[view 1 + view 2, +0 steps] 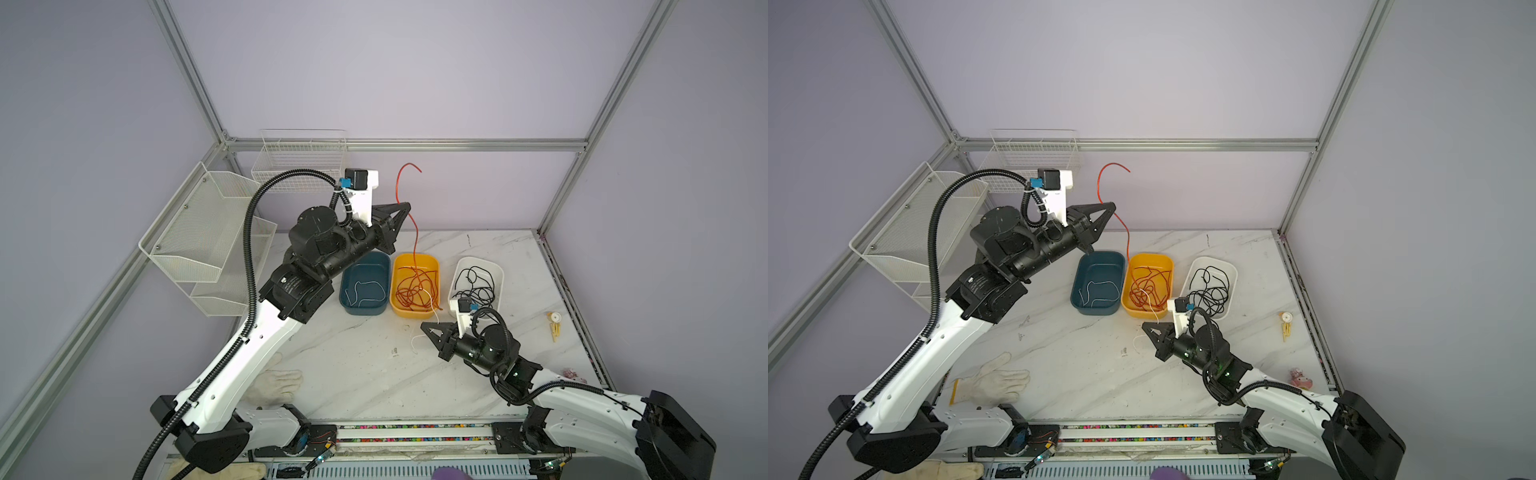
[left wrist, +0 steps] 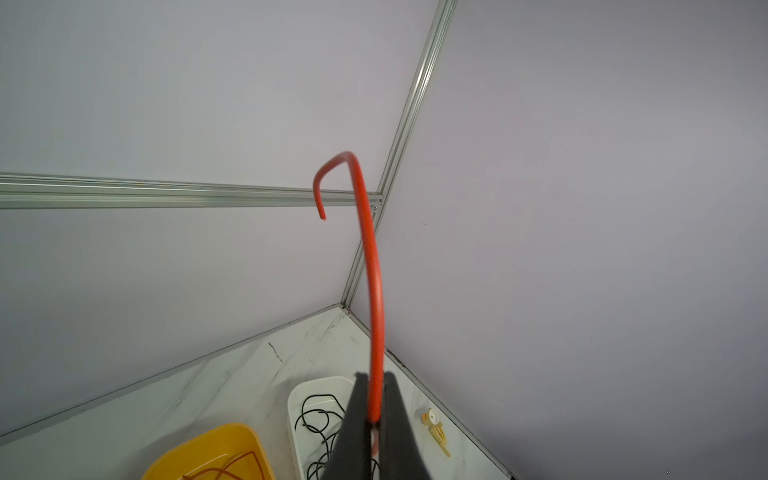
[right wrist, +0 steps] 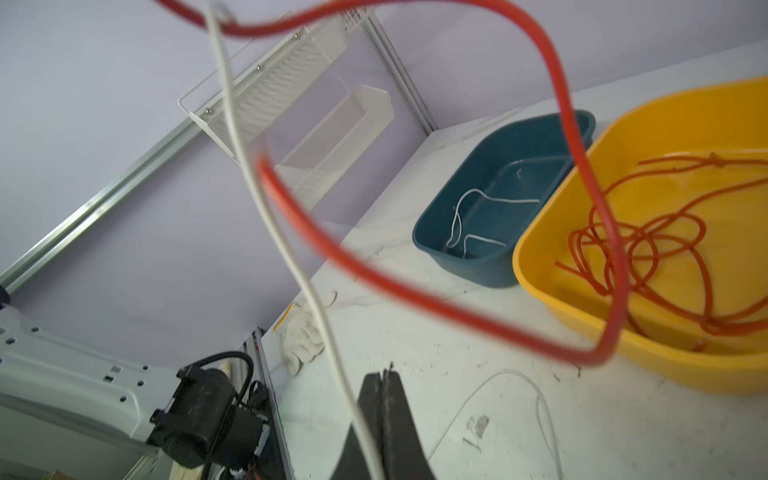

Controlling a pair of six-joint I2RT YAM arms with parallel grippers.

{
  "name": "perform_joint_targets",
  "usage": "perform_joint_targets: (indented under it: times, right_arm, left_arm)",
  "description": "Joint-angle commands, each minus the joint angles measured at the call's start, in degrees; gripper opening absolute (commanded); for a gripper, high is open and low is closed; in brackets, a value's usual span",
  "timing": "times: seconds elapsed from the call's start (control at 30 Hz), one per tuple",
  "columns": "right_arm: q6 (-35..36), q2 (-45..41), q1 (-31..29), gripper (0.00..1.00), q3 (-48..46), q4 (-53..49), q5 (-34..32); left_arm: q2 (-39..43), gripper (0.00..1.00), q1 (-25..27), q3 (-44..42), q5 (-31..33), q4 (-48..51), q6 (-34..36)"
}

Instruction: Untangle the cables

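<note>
While raised high over the yellow bin (image 1: 432, 258), gripped the red-orange cable (image 2: 377, 291) tight in the left pincer (image 1: 406, 205), with the rest coiled in the bin below. Pinched the white cable (image 3: 334, 357), seemingly, in the closed right pincer (image 3: 384, 376), low over the counter (image 1: 353, 374). Looped together, though! Risked dragging the whole red coil out, or losing the white, if pulled apart hard.

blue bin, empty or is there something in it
Not empty: one thin white cable lies curled on the floor of the blue bin.
</note>
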State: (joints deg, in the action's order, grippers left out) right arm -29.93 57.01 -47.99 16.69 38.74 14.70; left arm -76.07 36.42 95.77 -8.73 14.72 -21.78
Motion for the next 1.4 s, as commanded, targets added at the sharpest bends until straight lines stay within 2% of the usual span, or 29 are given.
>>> perform_joint_targets:
  times: [0.0, 0.2, 0.27, 0.37, 0.47, 0.57, 0.73, 0.97, 1.13, 1.37]
  right_arm:
    - [-1.52, -4.08, -0.69, 0.0, -3.38, -5.36, 1.75]
    - [-2.35, -14.76, -1.32, 0.0, -6.04, -15.56, 1.15]
    - [-2.53, -21.16, -1.38, 0.0, -5.75, -19.72, -0.03]
    - [-2.12, -30.03, -1.42, 0.0, -2.44, -26.54, -2.26]
    - [0.29, -34.36, -1.42, 0.0, 4.15, -33.86, -5.91]
    - [3.32, -34.03, -1.41, 0.0, 11.69, -39.64, -9.39]
    - [6.61, -31.91, -1.43, 0.0, 21.87, -42.81, -12.32]
    - [10.51, -27.84, -1.4, 0.0, 33.66, -43.43, -12.33]
    - [11.75, -24.96, -1.44, 0.0, 38.36, -41.84, -10.52]
    - [13.28, -21.85, -1.49, 0.0, 43.53, -42.49, -10.34]
  left_arm:
    - [-2.9, 0.0, -1.32, 7.22, -0.84, 0.69, 2.82]
    - [-8.37, 0.0, -3.46, 10.89, -2.63, 0.68, 2.3]
    - [-9.29, 0.0, -3.64, 10.08, -3.58, 0.41, 1.63]
    - [-9.53, 0.0, -3.71, 6.17, -4.53, -1.5, 0.65]
    - [-9.71, 0.0, -3.65, 2.58, -4.58, -2.07, 0.47]
    - [-10.14, 0.0, -3.68, -1.31, -4.88, -2.37, 0.12]
    - [-10.46, 0.0, -3.69, -8.09, -4.71, -4.61, -1.1]
    - [-15.52, 0.0, -3.62, -12.95, -7.06, -7.79, -3.28]
    - [-20.03, 0.0, -2.94, -13.52, -7.87, -7.89, -3.45]
    - [-23.93, 0.0, -2.74, -19.18, -6.94, -7.86, -6.13]
